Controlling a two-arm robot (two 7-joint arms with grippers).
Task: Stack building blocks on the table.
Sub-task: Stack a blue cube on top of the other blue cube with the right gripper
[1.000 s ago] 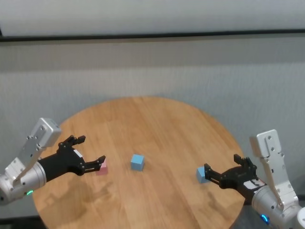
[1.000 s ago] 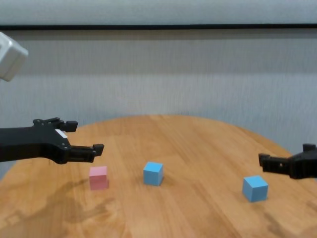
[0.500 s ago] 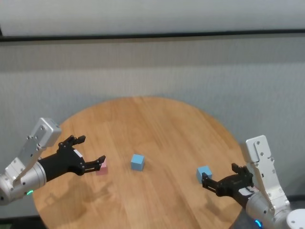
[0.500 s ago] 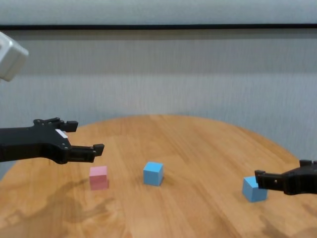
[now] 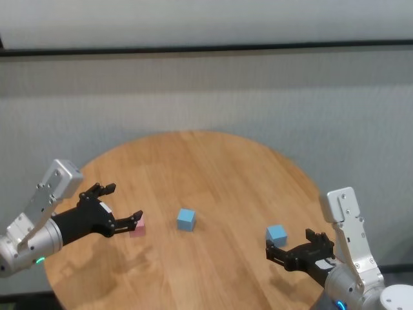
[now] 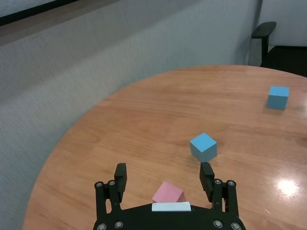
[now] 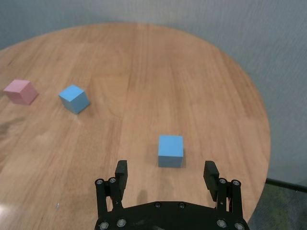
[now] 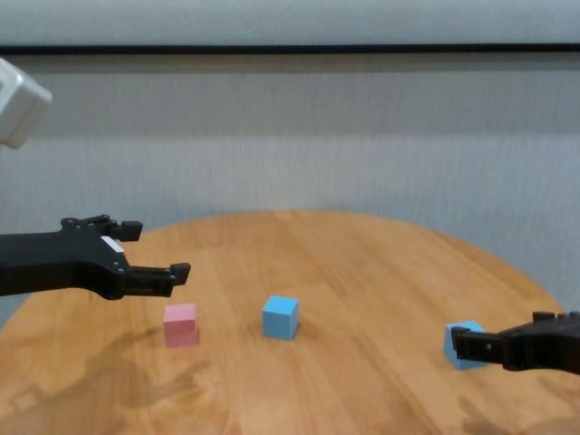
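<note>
across the lower half of the head view lies the round wooden table, with the three building blocks apart on it, nothing stacked yet. at lower left the left arm reaches in low and level, its left pincer released, fingers spread, hovering just above the pink block; in the left wrist view the pink block sits between the fingers, close to the palm, turned corner-on to them. at lower right the right arm comes in from the near table edge, its right pincer also released and wide, nothing held. the right-hand blue block lies just ahead of its fingertips, toward the table's middle; in the right wrist view this blue block is centred between the fingers but beyond their tips, faces roughly square to them. the cubes have no long axis. the middle blue block stands between both arms, nearer the left. judging by this, the right pincer needs a short push forward before it can close.
</note>
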